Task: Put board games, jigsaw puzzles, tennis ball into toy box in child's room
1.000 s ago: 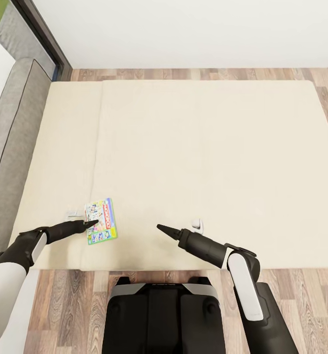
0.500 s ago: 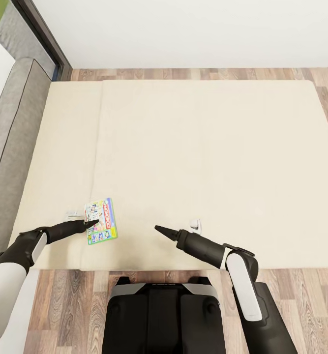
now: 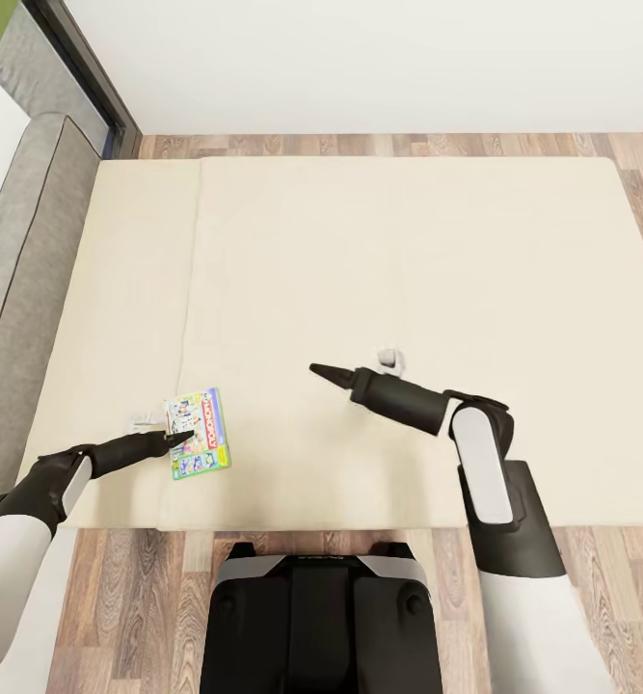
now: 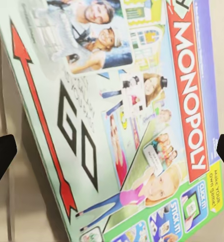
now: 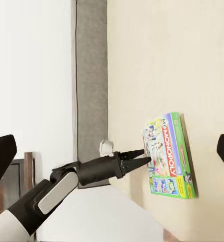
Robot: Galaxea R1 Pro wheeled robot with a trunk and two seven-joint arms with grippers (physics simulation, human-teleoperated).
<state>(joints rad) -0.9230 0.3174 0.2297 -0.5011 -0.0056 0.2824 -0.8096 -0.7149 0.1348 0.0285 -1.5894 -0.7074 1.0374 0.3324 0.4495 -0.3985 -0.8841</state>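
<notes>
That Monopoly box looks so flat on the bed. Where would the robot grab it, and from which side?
Probably by its thin edges, from above. The Monopoly box lies flat, face up, on the bed, so only its sides offer a hold. The left gripper already sits over it with fingertips spread either side of the box; pinching across the narrower width looks most workable, though the soft mattress may hinder getting under the edges.

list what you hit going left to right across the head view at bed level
grey headboard → left tool → Monopoly box → right tool → bare beige mattress
</notes>
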